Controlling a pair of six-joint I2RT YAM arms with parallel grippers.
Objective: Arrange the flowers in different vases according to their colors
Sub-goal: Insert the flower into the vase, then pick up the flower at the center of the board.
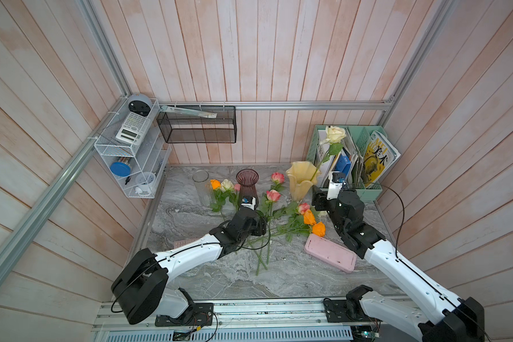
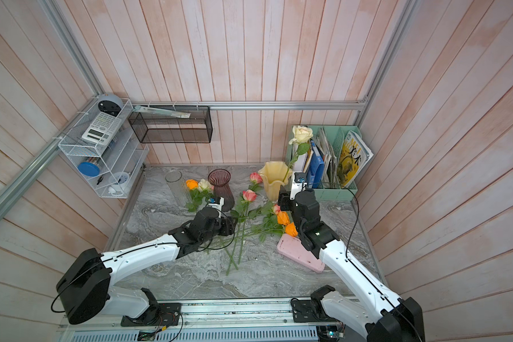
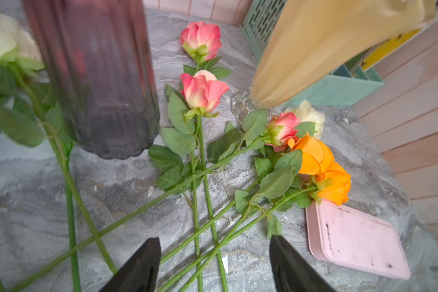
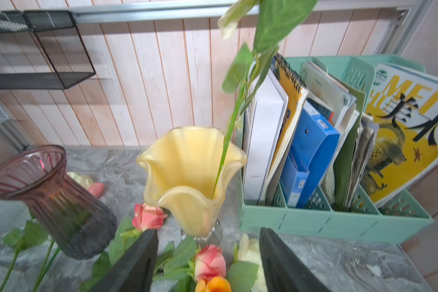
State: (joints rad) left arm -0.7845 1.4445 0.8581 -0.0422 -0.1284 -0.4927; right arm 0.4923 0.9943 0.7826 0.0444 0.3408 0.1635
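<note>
Since the cream rose stands in the yellow vase, my right pincer gapes empty; my left pincer, also wide, should pinch a stem next.

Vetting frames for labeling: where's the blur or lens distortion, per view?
Left wrist: purple vase and yellow vase smeared, pink rose sharp. Right wrist: cream rose leaves blurred, file holder crisp. Both top views: wide-angle bends wall planks, light even.

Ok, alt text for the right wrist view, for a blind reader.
A pale yellow ruffled vase holds one green stem, beyond the open right tool. A purple vase and mint file holder flank it; pink roses lie on the marble table.
</note>
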